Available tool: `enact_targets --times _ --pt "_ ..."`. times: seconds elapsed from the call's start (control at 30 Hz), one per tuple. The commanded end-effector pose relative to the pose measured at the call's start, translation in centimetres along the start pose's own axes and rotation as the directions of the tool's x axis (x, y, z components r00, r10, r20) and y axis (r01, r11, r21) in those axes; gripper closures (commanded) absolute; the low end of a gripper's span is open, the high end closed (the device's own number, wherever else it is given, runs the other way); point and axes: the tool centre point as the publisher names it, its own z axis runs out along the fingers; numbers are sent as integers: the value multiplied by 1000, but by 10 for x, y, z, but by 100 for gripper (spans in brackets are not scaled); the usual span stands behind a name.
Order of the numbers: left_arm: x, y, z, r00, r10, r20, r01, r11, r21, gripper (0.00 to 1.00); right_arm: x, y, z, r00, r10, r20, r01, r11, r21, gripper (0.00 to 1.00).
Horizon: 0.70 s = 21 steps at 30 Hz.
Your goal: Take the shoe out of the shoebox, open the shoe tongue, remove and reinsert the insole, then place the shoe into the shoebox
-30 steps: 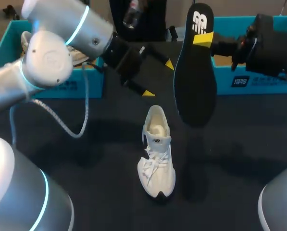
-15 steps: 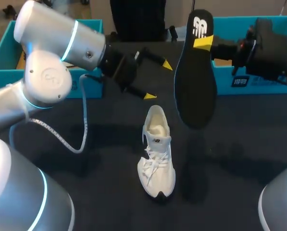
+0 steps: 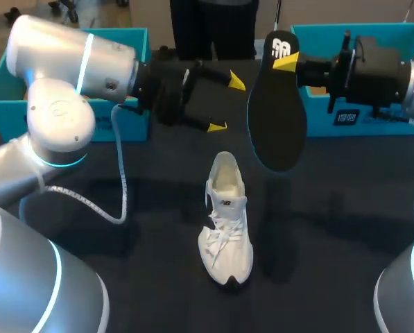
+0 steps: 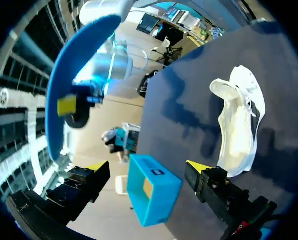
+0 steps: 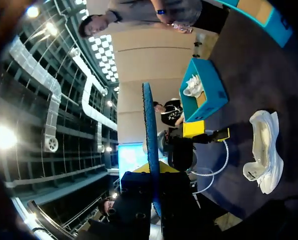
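Observation:
A white shoe [image 3: 226, 222] lies on the dark table, toe towards the front edge, its mouth empty. My right gripper [image 3: 290, 61] is shut on the heel end of the black insole [image 3: 277, 104], which hangs in the air behind and to the right of the shoe. In the right wrist view the insole [image 5: 149, 145] stands edge-on between the fingers, with the shoe [image 5: 263, 150] far off below. My left gripper [image 3: 226, 104] stands open just left of the insole, nothing in it. The left wrist view shows the insole's blue face [image 4: 69, 85] ahead and the shoe [image 4: 238, 125] off to one side.
One teal shoebox [image 3: 2, 76] sits at the back left, partly behind my left arm; in the right wrist view this box [image 5: 203, 95] holds another white shoe [image 5: 193, 87]. A second teal shoebox [image 3: 373, 31] stands at the back right, behind my right gripper.
My left arm has swung so that its open gripper sits slightly higher and further back. The right gripper has carried the insole a little to the left and back. The shoe has not moved.

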Motion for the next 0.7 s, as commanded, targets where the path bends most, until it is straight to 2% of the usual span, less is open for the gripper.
enact_targets --times 0.03,0.17,0.7 --pt "3 -5 -6 983 58 172 -60 998 7 0 1 14 10 999 34 25 -34 999 1 100" --pt "0 -5 -11 976 65 206 -62 998 -18 0 -7 18 3 995 87 43 -85 996 -32 100" --pt "-1 -5 -12 975 71 212 -69 997 -20 0 -7 18 3 995 87 43 -85 996 -32 100"
